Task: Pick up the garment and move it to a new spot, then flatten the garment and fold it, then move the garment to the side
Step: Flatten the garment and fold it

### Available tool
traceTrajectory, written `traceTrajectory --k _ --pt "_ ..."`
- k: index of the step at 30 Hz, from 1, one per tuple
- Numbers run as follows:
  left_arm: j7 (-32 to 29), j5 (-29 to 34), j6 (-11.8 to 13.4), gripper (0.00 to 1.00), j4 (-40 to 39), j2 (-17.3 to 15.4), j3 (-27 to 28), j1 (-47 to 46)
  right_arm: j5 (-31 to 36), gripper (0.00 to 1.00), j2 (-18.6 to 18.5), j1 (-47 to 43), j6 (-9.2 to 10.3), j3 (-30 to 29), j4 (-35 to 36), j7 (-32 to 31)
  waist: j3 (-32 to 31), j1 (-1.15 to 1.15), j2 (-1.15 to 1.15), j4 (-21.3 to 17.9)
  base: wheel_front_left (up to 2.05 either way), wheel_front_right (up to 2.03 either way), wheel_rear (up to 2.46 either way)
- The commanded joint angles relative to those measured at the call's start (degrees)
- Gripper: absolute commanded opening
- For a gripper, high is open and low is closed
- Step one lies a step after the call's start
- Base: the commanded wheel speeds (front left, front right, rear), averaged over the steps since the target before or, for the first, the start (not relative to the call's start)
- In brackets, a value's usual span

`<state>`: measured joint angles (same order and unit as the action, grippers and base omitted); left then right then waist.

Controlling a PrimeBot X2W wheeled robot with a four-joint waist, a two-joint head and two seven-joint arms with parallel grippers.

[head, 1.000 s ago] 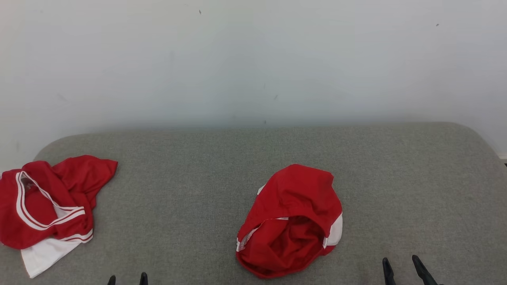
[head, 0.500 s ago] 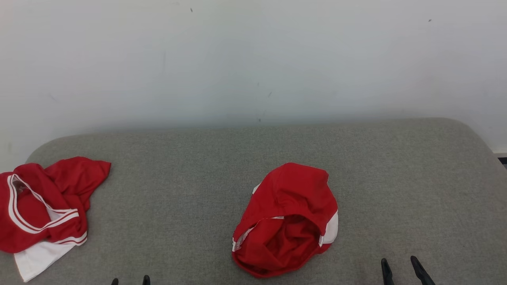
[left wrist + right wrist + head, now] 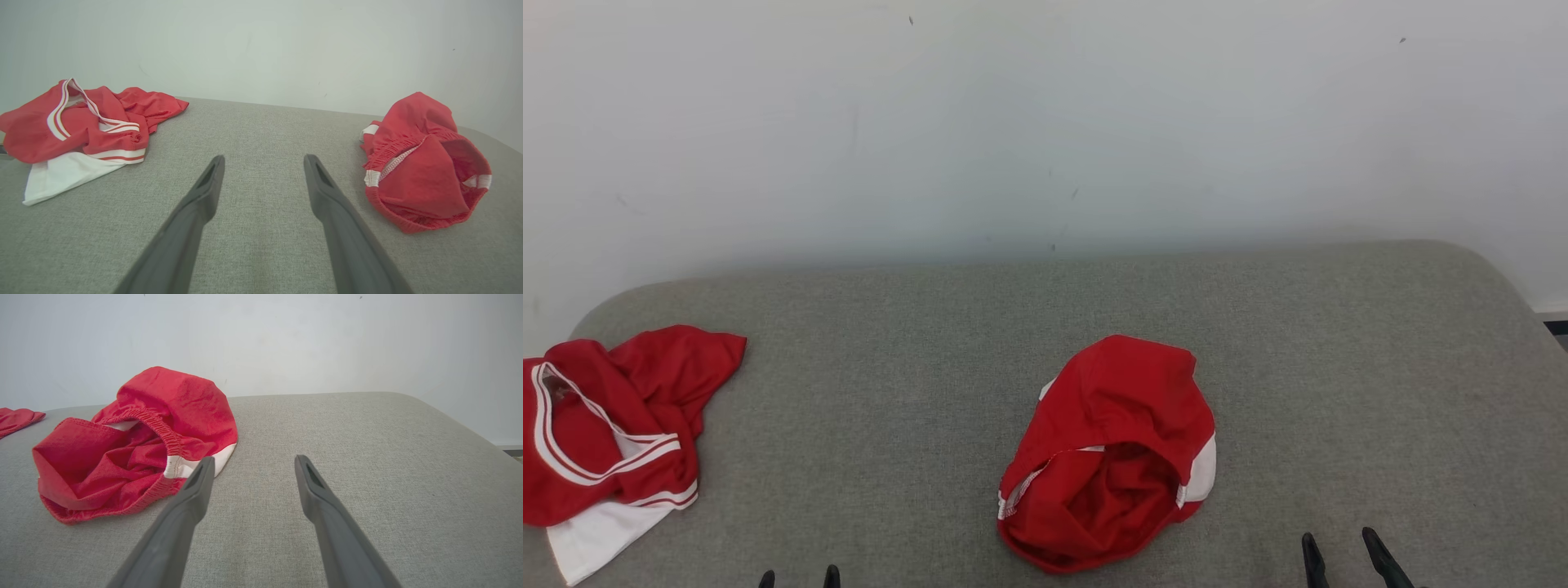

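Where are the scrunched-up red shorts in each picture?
Head view: red shorts lower middle, on grey cushion.
Left wrist view: red shorts at the right, beyond the open left pincer.
Right wrist view: red shorts at the left, beside the open right pincer.
Shared landmark: striped top, left of the shorts in every view.

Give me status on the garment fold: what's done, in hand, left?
Done: nothing visible. The red shorts lie crumpled on the grey cushion, and a red-and-white jersey is bunched at the robot's left. In hand: nothing. The left tool and right tool are open and empty, short of the cloth. Left: pick up, move, flatten, fold, set aside.
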<state>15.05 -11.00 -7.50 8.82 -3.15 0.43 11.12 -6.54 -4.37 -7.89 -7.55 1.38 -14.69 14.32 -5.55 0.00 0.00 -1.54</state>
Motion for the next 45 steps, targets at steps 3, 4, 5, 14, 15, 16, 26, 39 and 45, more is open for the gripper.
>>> traceTrajectory --k 3,4,5,14,15,16,26,39,45 --pt "0.2 -0.2 0.0 1.0 0.1 0.1 -0.3 -0.2 -0.5 1.0 -0.3 0.5 0.11 0.2 -0.3 0.3 0.1 0.0 0.0 -0.2 0.0 0.0 0.0" --pt "0.2 -0.2 0.0 1.0 0.1 0.1 -0.3 -0.3 -0.5 1.0 -0.4 0.5 0.11 0.2 -0.3 0.3 0.1 0.0 0.0 -0.2 0.0 0.0 0.0" --pt "0.2 -0.2 0.0 1.0 0.1 0.1 -0.4 -0.3 -0.4 1.0 -0.4 0.5 0.11 0.2 -0.4 0.3 0.2 0.0 0.0 -0.3 0.0 0.0 0.0" --pt "0.2 -1.5 0.0 1.0 1.2 -1.5 -6.2 -3.0 -0.6 1.0 -0.9 1.0 0.11 1.3 -0.6 0.1 0.5 0.0 0.0 -1.9 0.0 0.0 0.0" --pt "0.2 -2.0 0.0 1.0 1.6 -2.0 -7.8 -4.0 -0.6 1.0 -0.9 1.1 0.11 1.7 -0.5 0.0 0.7 0.0 0.0 -2.4 0.0 0.0 0.0" --pt "0.2 -2.8 0.0 1.0 2.4 -2.3 -9.6 -4.8 -0.6 1.0 -1.0 1.2 0.11 1.9 -0.4 0.0 0.8 0.0 0.0 -2.9 0.0 0.0 0.0" --pt "-4.5 -11.9 0.0 1.0 9.7 -3.5 -28.7 -17.2 -0.6 1.0 -1.6 2.6 0.11 2.9 0.1 -0.5 3.7 0.0 0.0 -10.6 0.0 0.0 0.0" --pt "-4.4 -16.4 0.8 1.0 21.2 -2.2 -33.9 -27.7 -1.1 1.0 -0.7 4.5 0.11 3.4 0.3 -0.2 8.9 0.0 0.0 -23.6 0.0 0.0 0.0" --pt "-5.4 -17.5 3.0 1.0 26.2 -1.9 -32.3 -30.7 -1.5 1.0 -0.2 5.5 0.11 3.8 -0.1 0.3 10.6 0.0 0.0 -27.1 0.0 0.0 0.0"
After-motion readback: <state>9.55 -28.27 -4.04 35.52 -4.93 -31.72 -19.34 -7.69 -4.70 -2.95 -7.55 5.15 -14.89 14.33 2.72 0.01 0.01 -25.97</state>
